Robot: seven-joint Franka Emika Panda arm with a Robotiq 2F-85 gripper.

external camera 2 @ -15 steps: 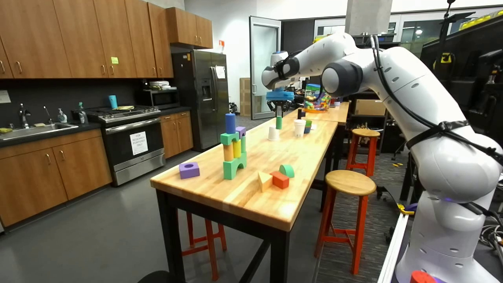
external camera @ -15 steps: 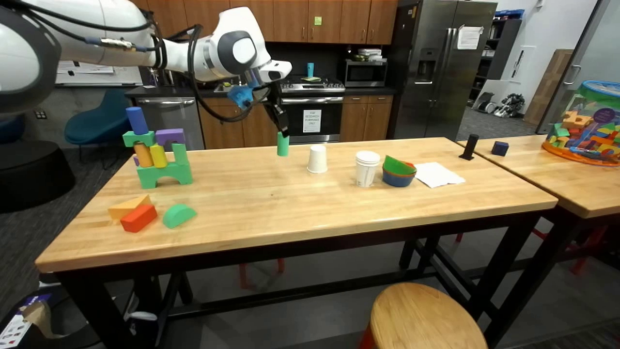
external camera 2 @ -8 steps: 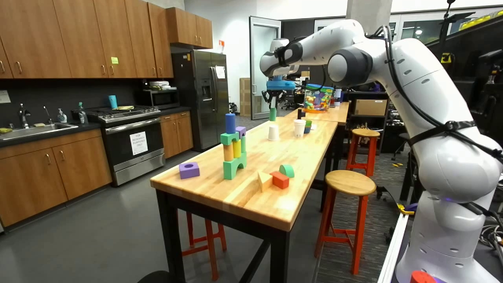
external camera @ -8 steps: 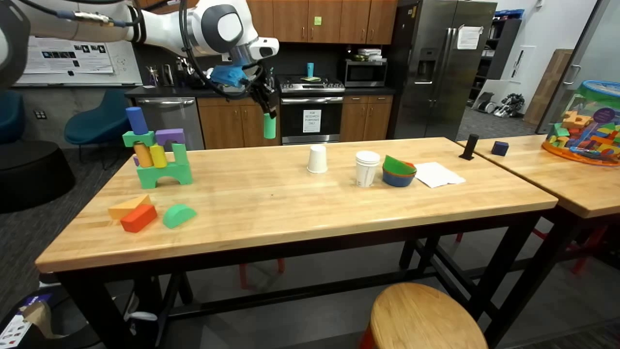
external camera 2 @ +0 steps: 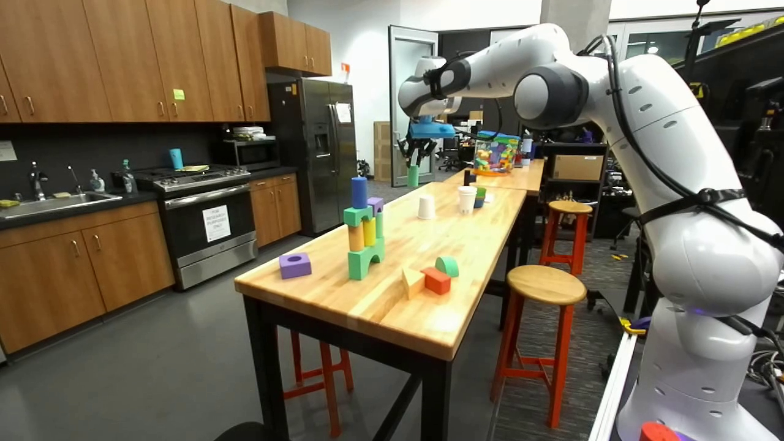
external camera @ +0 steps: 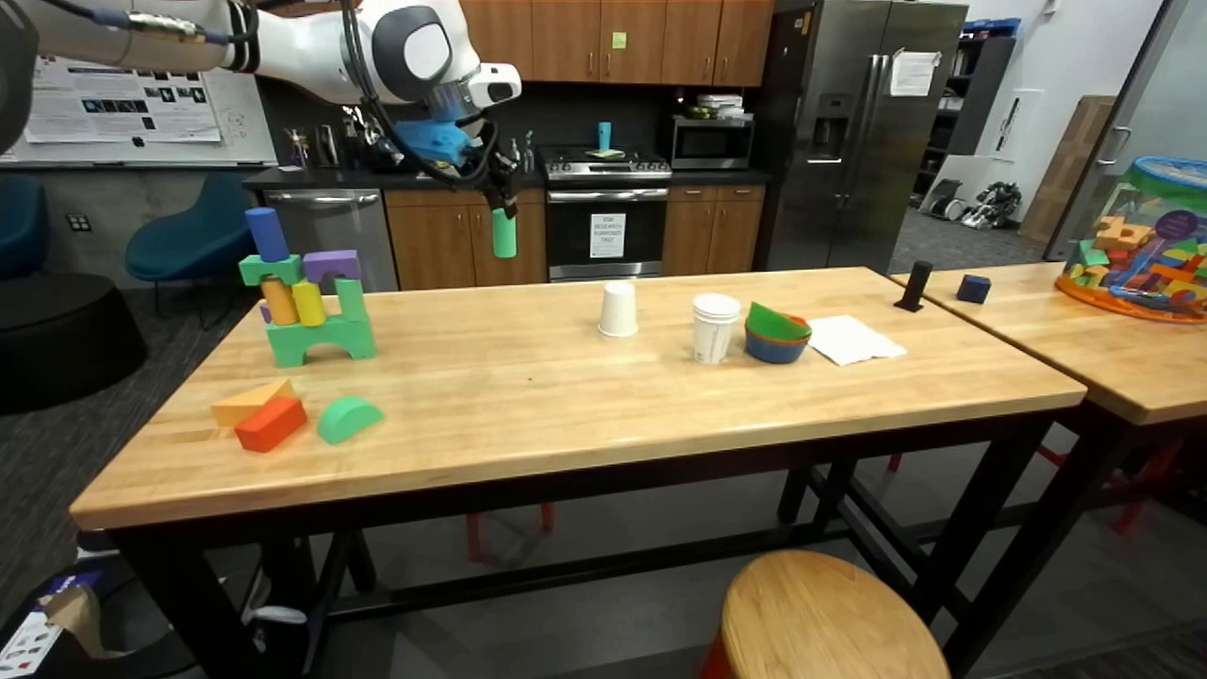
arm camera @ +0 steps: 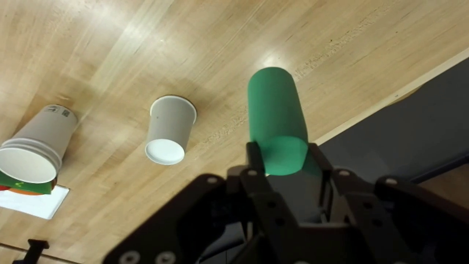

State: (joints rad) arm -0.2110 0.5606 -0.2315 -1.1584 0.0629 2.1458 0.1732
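Gripper (arm camera: pixel 285 149) pinches green cylinder (arm camera: pixel 274 104) by top end, aloft. Slip possible: shallow grip. Roll off table (external camera: pixel 585 405) possible: round sides.

Kitchen with stove (external camera: pixel 608 206) and refrigerator (external camera: pixel 849 151)

The pincer (arm camera: pixel 283 146) could pass between the block tower (external camera: pixel 308 304) and upturned cup (external camera: pixel 618 310).

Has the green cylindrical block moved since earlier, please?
Yes, in both exterior views the green cylinder moved up-left relative to the inverted white paper cup.
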